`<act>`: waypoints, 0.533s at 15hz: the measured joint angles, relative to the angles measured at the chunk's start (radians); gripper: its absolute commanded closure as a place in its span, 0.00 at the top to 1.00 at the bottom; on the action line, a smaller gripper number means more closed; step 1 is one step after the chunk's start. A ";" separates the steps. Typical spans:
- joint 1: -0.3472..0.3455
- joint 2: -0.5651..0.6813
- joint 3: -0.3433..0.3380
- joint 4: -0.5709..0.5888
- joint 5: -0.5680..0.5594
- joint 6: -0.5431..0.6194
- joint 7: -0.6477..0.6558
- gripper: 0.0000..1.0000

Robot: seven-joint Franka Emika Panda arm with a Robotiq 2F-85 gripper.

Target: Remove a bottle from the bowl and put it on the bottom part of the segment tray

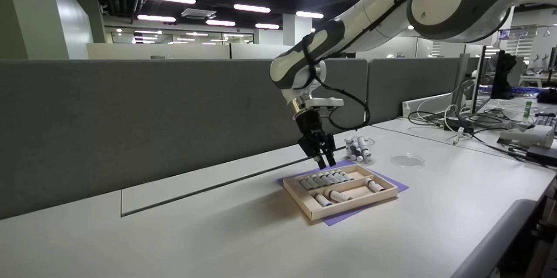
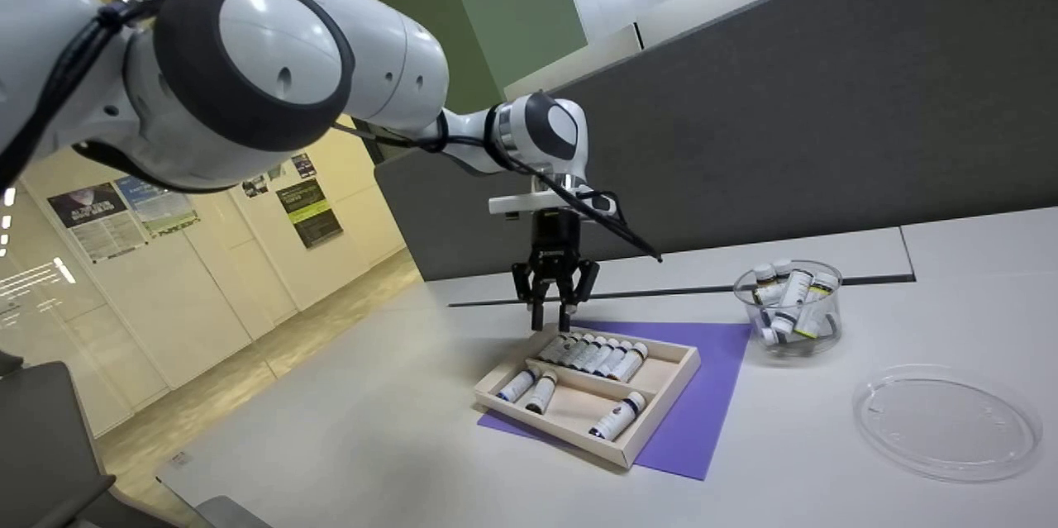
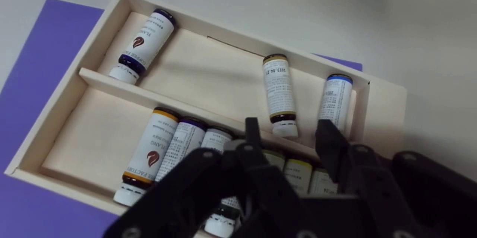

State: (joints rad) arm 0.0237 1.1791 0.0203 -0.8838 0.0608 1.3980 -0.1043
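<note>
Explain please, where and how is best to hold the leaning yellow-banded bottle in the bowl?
Probably grip the yellow-banded bottle near its upper end, from above, squeezing across its width: it leans, that end by the rim of the bowl.

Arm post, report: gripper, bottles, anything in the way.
Black two-fingered gripper open, empty, near pale rectangular wooden tray. White-labelled cylindrical bottles jumbled in clear round bowl. Possible crowding: three bottles in tray's lower compartment (exterior views), gaps between.

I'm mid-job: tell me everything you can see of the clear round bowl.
The clear, round, open-topped bowl, glass or plastic by its look, stands upright on the white table beside the flat purple sheet. Small cylindrical bottles with white labels and caps lie jumbled inside, several tilted. The black jaws are apart from it.
</note>
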 measured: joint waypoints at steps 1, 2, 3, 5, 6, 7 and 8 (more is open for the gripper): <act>-0.004 -0.004 -0.001 0.000 0.000 -0.001 -0.005 0.01; -0.007 -0.005 -0.002 0.000 0.000 -0.005 -0.007 0.00; -0.010 -0.004 -0.005 -0.002 -0.002 -0.007 -0.008 0.00; -0.010 -0.004 -0.018 -0.007 -0.011 0.004 -0.007 0.00; -0.009 -0.004 -0.025 -0.010 -0.020 0.018 -0.007 0.00; -0.007 -0.006 -0.031 -0.014 -0.029 0.041 -0.007 0.00; -0.003 -0.011 -0.036 -0.026 -0.042 0.075 -0.007 0.00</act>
State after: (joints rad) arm 0.0203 1.1682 -0.0156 -0.9095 0.0189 1.4735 -0.1111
